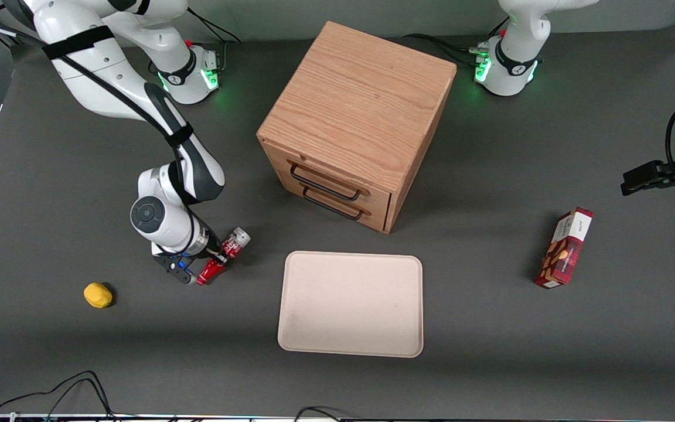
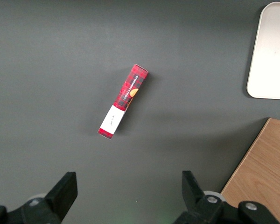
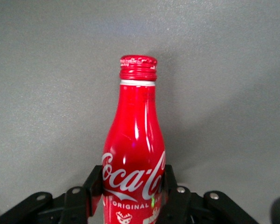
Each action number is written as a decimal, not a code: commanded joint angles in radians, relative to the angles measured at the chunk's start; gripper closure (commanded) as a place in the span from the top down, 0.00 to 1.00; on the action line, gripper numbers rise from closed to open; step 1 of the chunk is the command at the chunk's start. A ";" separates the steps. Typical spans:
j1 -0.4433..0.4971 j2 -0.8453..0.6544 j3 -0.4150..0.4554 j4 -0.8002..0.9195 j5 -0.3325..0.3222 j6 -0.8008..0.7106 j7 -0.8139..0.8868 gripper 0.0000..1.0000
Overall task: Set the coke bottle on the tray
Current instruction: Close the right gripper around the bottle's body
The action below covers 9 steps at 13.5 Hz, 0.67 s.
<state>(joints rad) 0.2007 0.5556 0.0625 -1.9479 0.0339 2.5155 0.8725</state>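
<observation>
Coke bottle (image 1: 224,258) sat clamped between the fingers (image 3: 175,196) of the gripper (image 1: 211,262), gripped around its lower body, lying tilted just above the dark table (image 1: 490,328) beside the tray (image 1: 351,303), toward the working arm's end. The tray lay bare in front of the wooden drawer cabinet (image 1: 355,123). A yellow lemon (image 1: 98,295) rested near the gripper, and a red snack box (image 1: 565,248) lay toward the parked arm's end
</observation>
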 commanded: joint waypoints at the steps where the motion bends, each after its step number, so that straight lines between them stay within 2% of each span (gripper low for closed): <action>1: 0.013 0.003 -0.006 -0.005 -0.023 0.023 0.042 0.00; 5: 0.003 -0.052 -0.006 0.012 -0.025 -0.044 0.031 0.00; 9: -0.015 -0.181 -0.007 0.139 -0.028 -0.318 0.010 0.00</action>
<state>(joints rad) 0.1936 0.4682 0.0562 -1.8665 0.0239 2.3466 0.8729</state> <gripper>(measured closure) 0.441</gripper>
